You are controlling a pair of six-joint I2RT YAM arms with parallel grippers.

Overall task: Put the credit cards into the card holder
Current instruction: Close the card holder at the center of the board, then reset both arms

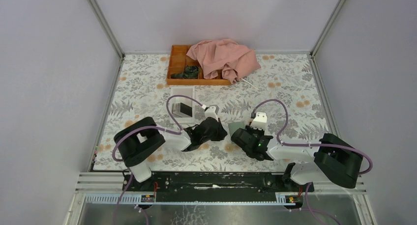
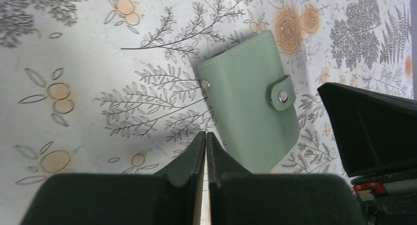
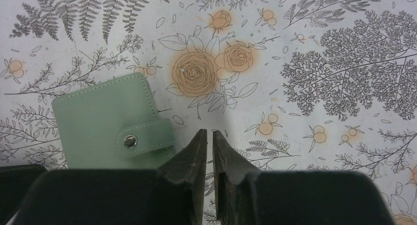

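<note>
Card holder (image 2: 251, 99) is lying snapped closed on the table (image 3: 305, 63) between both hands, left hand (image 2: 205, 136) pressed together, right hand (image 3: 206, 134) nearly together, both empty, probably because the job's done.

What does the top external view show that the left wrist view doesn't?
Only the top view shows the orange wooden tray at the far side, the pink cloth draped over it, the white open-topped box and both arms whole. Only the left wrist view shows the card holder's snap tab fastened, so the case lies shut, and the left claw with its fingers together, holding nothing. Both show the grey-green card holder flat on the floral table between the claws. No loose cards are visible in either.
</note>
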